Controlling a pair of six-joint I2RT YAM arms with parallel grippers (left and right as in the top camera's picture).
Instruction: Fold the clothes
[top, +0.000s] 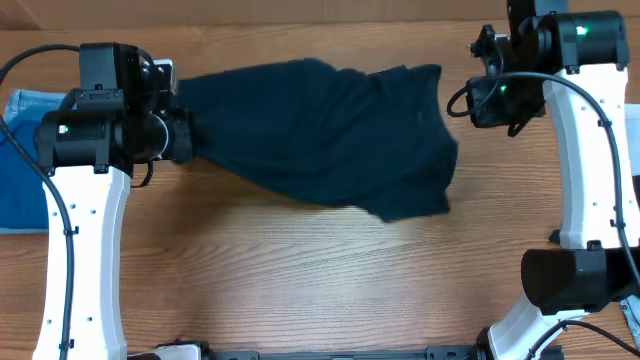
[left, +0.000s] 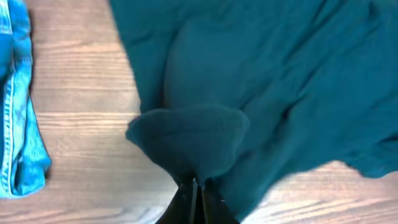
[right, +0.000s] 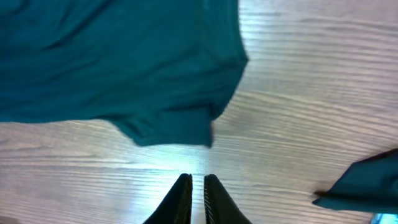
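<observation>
Pinching a bunched fold of the dark teal shirt (left: 280, 81), the left hand (left: 196, 198) has its fingers fully closed on the fabric at the shirt's left edge. The shirt lies spread and rumpled across the middle of the wooden tabletop (top: 300, 290), between the two arms, with one corner flap reaching toward the near right. The right hand (right: 196, 198) hangs over bare wood just short of the shirt's hemmed corner (right: 180, 127); its fingers are nearly together with only a thin slit between them, gripping nothing. Light blue denim (top: 20, 170) sits at the tabletop's far left, apart from the shirt. Another teal cloth edge (right: 367, 183) shows at lower right in the right wrist view; can't tell what it is.
</observation>
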